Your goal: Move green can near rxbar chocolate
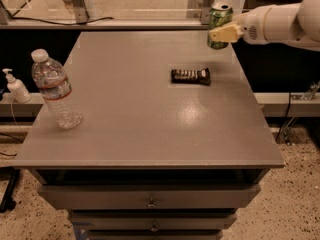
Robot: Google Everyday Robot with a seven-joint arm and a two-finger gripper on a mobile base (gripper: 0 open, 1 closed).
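Gripper (218,33) fingers clamped on green can (219,19), upright above far-right tabletop (150,124); rxbar chocolate (190,76) lies nearer.

Gripper (220,34) grips green can (219,16) upright over table's (150,134) far right corner. Rxbar (190,76) lies flat nearby. Bottle (54,90) stands left.

The gripper (219,34) reaches in from the right, over the far right corner of the table (150,129), and the can (218,15) sits upright in its grasp. The snack bar (190,75) lies flat on the table, nearer than the can and slightly to its left. A water bottle (54,91) stands at the table's left edge, well apart from both. A pump bottle (16,86) stands off the table, further left. Drawers (150,198) sit under the tabletop at the near side.
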